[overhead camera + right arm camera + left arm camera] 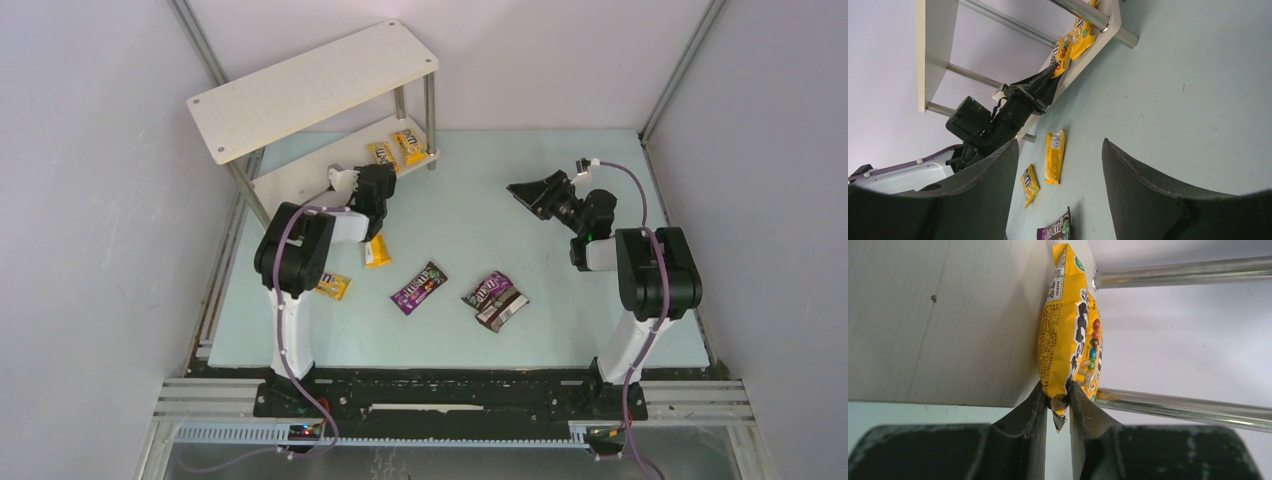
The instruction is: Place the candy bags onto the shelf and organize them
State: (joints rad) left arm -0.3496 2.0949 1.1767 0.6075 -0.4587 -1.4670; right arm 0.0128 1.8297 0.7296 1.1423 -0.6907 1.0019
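The shelf has a top board (310,90) and a lower board (295,178). My left gripper (379,172) is shut on the end of a yellow candy bag (383,153) at the lower board. The left wrist view shows the jaws (1055,390) pinching that bag (1068,325) beside the pale board (948,315). A second yellow bag (408,146) lies on the lower board next to it. On the table lie two yellow bags (377,250) (333,287), two purple bags (418,288) (490,288) and a dark brown bag (503,311). My right gripper (525,192) is open and empty above the table.
Silver shelf legs (1183,272) (1188,407) run close to the held bag. The right wrist view (1060,145) shows the left arm (998,120) at the shelf edge (1083,62), a yellow bag (1055,156), a smaller yellow one (1030,184) and a purple one (1055,231). Grey walls enclose the table.
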